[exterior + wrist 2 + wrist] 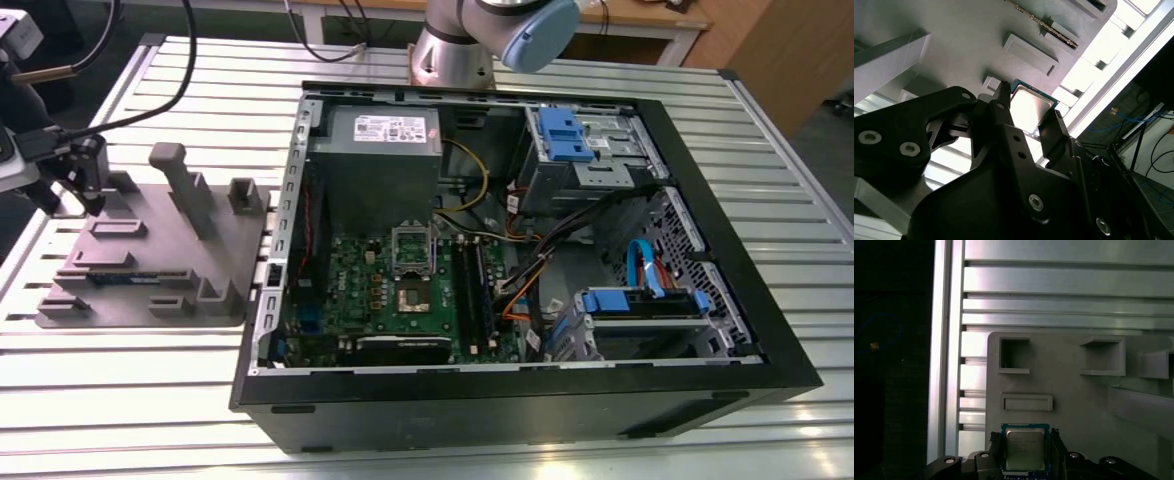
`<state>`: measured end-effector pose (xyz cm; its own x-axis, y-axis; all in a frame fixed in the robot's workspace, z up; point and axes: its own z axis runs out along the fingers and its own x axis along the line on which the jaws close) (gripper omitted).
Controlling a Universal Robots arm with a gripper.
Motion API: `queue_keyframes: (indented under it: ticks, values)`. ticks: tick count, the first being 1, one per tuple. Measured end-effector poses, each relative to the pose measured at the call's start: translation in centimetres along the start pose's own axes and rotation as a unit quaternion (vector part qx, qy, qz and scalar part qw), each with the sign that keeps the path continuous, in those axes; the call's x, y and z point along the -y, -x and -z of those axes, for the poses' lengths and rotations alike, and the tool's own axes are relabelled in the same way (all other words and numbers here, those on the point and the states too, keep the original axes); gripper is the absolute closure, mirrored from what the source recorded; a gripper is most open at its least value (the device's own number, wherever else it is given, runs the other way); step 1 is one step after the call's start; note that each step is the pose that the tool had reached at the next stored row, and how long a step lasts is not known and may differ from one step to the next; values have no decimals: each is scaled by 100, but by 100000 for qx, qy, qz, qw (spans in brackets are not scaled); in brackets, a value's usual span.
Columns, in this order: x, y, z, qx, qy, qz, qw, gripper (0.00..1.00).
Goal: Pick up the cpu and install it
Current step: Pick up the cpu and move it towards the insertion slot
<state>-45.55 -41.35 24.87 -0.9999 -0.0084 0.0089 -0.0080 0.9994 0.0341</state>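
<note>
The cpu [1024, 449] is a small square chip with a shiny silver top and a thin green rim. In both wrist views it sits between my gripper's [1024, 441] two black fingers, which press on its opposite sides. In the second wrist view the cpu [1030, 106] is held just over a corner of the grey fixture plate [969, 45]. In the exterior view my gripper [80, 195] hangs over the far corner of the fixture plate [160, 250], at that view's left. The motherboard's socket [411, 296] lies uncovered inside the computer case [534, 395], with its retention frame [412, 243] lifted.
The grey fixture plate carries raised blocks, posts and a long green circuit board [127, 277]. The case holds a power supply [380, 150], blue drive bays [574, 135] and loose cables [534, 270]. The arm's base [454, 50] stands behind the case on the slatted aluminium table [134, 400].
</note>
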Motion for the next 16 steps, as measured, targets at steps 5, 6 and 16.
queue_keyframes:
  ticks: [5,6,16]
  values:
    - [0,0,9,1,1,1,100000,53]
    - [0,0,12,-3,1,1,100000,53]
    - [-1,0,31,0,0,0,100000,53]
